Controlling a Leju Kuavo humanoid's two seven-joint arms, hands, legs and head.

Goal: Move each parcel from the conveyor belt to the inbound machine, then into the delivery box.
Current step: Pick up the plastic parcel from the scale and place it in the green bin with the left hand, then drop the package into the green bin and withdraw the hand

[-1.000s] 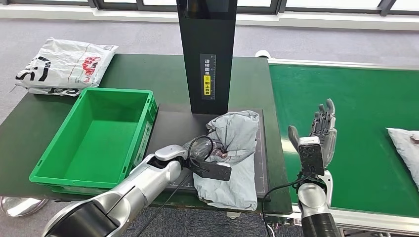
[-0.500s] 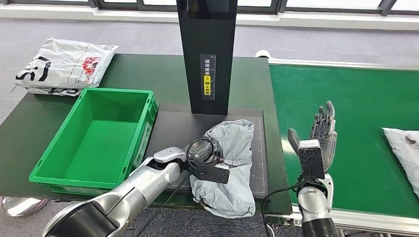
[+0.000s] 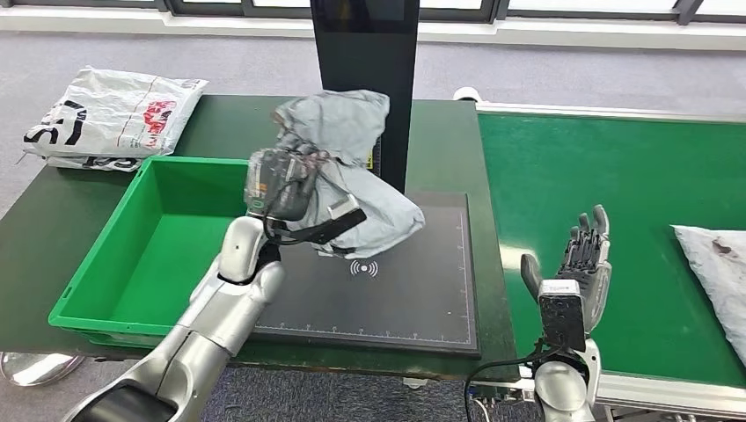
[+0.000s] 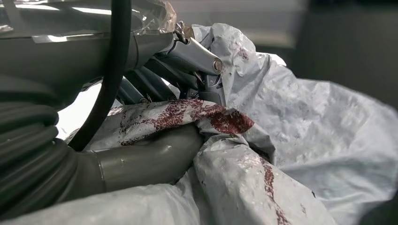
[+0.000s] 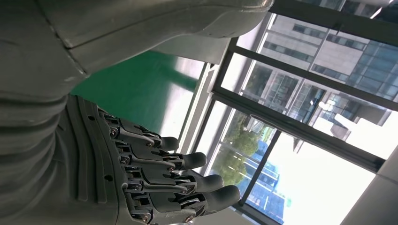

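Note:
My left hand point(image 3: 283, 186) grips a crumpled grey parcel point(image 3: 352, 167) and holds it up in the air, above the left part of the black inbound machine pad point(image 3: 413, 290) and beside the green delivery box point(image 3: 145, 255). Up close, the thumb and fingers point(image 4: 155, 159) clamp folds of the grey parcel point(image 4: 300, 140), which has dark red marks. My right hand point(image 3: 582, 264) stands upright with its fingers spread and holds nothing, at the near left edge of the green conveyor belt point(image 3: 616, 176). A second grey parcel point(image 3: 717, 268) lies at the belt's right edge.
The machine's black post point(image 3: 365, 53) rises behind the held parcel. A white printed bag point(image 3: 110, 114) lies on the dark table at the far left. The green box has nothing in it. Windows and buildings show past my right hand point(image 5: 141, 173).
My left hand has lifted the grey parcel off the machine pad and carried it up and to the left, toward the green box. The right hand has sunk a little lower.

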